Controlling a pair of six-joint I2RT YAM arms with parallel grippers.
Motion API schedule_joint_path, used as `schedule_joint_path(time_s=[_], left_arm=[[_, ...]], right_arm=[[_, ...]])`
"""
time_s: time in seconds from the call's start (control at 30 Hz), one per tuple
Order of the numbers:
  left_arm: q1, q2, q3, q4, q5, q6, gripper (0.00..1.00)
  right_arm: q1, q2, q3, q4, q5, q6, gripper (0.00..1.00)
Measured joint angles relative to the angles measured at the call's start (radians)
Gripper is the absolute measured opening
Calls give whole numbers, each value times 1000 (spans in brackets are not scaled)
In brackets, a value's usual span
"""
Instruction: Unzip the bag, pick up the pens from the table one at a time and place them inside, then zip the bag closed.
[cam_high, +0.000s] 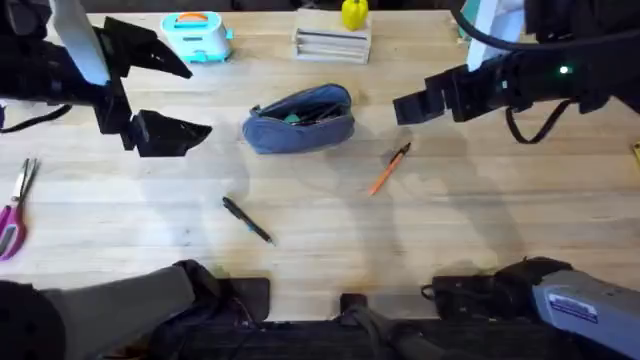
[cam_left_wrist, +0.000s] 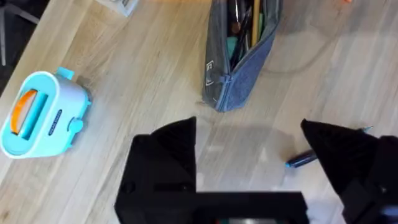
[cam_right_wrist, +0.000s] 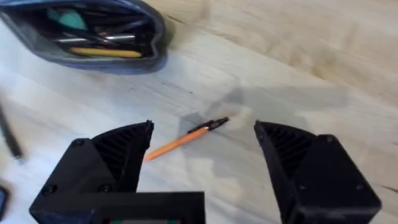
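The bag (cam_high: 300, 118) lies mid-bench, zipper already open, ready to receive pens. The orange pen (cam_high: 388, 168) and black pen (cam_high: 247, 219) lie on the bench (cam_high: 480, 230). The right end effector (cam_right_wrist: 202, 155) hangs spread over the orange pen, staged for pickup. The left end effector (cam_high: 170, 98) waits open, empty, beside the bag.

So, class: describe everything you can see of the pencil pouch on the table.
The bag is a soft grey-blue fabric pouch, long and oval, lying on the table near its middle. Its top zipper is open, and pens or pencils show inside, one yellow, with something green. The orange pen and black pen lie apart from it on the wood. Neither end effector touches it.
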Motion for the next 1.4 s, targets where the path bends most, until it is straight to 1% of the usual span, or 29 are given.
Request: schedule_joint_path(time_s=[0.1,0.23,0.27,0.43,0.5,0.6,0.63,0.73,0.77,0.9,1.0,1.03,1.17,1.3,1.4], left_arm=[[0,0,0,0,0,0,993],[0,0,0,0,0,0,994],[0,0,0,0,0,0,994],[0,0,0,0,0,0,993],[0,0,0,0,0,0,994],[0,0,0,-1,0,0,993],[0,0,0,-2,0,0,993],[0,0,0,-5,0,0,993],[0,0,0,-5,0,0,993],[0,0,0,-5,0,0,993],[0,0,0,-5,0,0,993],[0,0,0,-5,0,0,993],[0,0,0,-5,0,0,993],[0,0,0,-5,0,0,993],[0,0,0,-5,0,0,993]], right_arm=[[0,0,0,-18,-30,62,995],[0,0,-2,-82,13,186,996],[0,0,-23,-91,49,282,996],[26,0,-103,-80,86,464,996],[59,0,-138,-68,111,537,996],[130,0,-180,-63,179,646,996],[206,0,-202,-56,257,740,996],[260,0,-207,-30,307,803,996],[286,20,-207,6,337,865,996],[293,75,-207,38,335,923,996],[294,106,-207,74,296,942,995],[294,124,-207,97,256,951,995],[295,163,-207,78,231,964,995],[295,237,-202,56,225,995,996],[295,243,-196,56,228,1008,996]])
